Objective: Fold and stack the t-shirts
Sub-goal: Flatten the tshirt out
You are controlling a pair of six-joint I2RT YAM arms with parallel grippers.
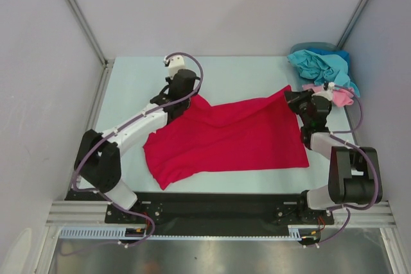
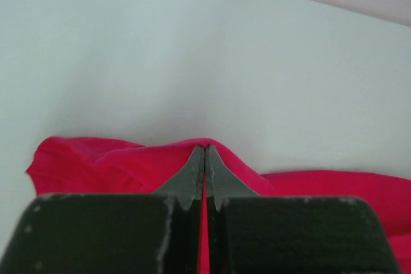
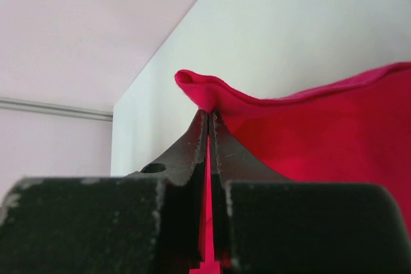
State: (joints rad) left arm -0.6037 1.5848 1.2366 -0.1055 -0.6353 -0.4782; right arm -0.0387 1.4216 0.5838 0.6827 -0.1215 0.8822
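Red t-shirt (image 1: 231, 136) lies spread and wrinkled across the desk (image 1: 131, 88), with its far edge drawn up at 2 points. Left fingers (image 2: 191, 174) are clenched on a raised fold at the far-left corner, and red cloth shows in the slit between them. Right fingers (image 3: 186, 149) are clenched on the far-right corner, pinching a peaked fold. Teal t-shirt (image 1: 319, 66) and pink t-shirt (image 1: 339, 96) lie bunched at the desk's far-right corner, beside the right arm (image 1: 334, 142).
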